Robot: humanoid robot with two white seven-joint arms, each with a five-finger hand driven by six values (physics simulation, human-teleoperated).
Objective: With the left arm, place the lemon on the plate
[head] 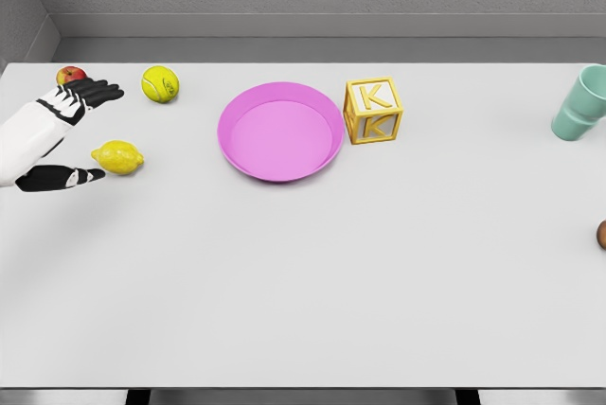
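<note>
A yellow lemon (117,157) lies on the white table at the left, well left of the pink plate (280,132). My left hand (83,135) comes in from the left edge, open, with its fingers (95,92) spread above the lemon and its thumb (68,177) just below and left of it. The hand surrounds the lemon's left side without closing on it. The plate holds nothing. My right arm does not show.
A tennis ball (160,83) sits behind the lemon, and a red apple (70,76) is partly hidden behind my fingers. A yellow letter block (372,111) stands right of the plate. A teal cup (581,102) and a brown object (601,234) are at the right edge.
</note>
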